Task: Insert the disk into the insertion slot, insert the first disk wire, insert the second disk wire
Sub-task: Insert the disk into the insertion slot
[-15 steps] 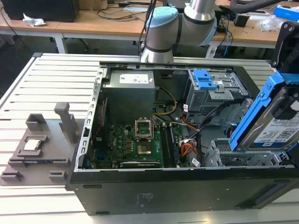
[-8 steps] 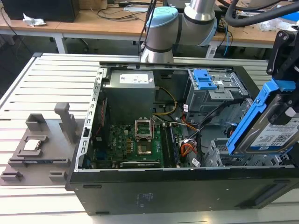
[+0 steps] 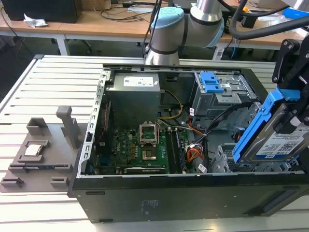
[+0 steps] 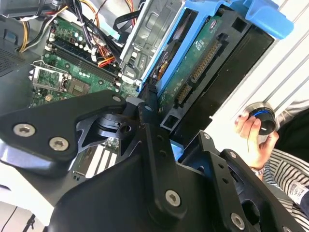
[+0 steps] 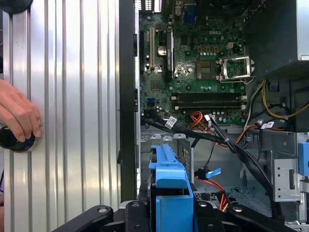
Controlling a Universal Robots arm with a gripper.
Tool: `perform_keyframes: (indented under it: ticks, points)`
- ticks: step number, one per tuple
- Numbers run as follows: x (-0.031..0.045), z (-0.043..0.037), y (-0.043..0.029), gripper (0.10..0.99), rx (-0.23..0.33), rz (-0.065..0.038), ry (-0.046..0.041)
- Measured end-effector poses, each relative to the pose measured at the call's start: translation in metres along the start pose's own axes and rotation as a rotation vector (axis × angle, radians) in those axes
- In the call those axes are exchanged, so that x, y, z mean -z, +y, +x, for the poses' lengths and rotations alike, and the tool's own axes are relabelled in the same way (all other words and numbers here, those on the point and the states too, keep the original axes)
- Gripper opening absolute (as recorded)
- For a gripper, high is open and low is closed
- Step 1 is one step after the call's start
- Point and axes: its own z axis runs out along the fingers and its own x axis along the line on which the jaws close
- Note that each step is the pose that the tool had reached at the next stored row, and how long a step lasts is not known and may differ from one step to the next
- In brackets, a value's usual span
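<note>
Your gripper (image 3: 291,121) is clamped on the disk (image 3: 275,137), holding it tilted over the insertion slot (image 3: 223,158) at a corner of the computer case (image 3: 145,203).

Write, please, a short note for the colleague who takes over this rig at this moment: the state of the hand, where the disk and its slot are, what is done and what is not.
Hand: shut on the disk.
Disk: held steeply tilted over the slot, inside the open computer case, at the exterior view's right. It does not lie flat in the slot.
Done: the disk is lifted and is at the slot.
Left: the disk is not seated. Its connector is bare, with nothing plugged in. Loose cables lie beside the slot.
</note>
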Motion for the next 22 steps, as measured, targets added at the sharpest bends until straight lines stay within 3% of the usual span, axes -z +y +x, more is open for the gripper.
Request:
perform_keyframes:
  ticks: [4,15,22]
  points:
    - [-0.0027,-0.0013,-0.0001,0.365,0.000,0.000,-0.0002]
    - [-0.0051,-0.0158,0.0006,0.365,0.000,0.000,-0.0002]
    - [-0.0133,-0.0241,0.0030,0.365,0.000,0.000,-0.0001]
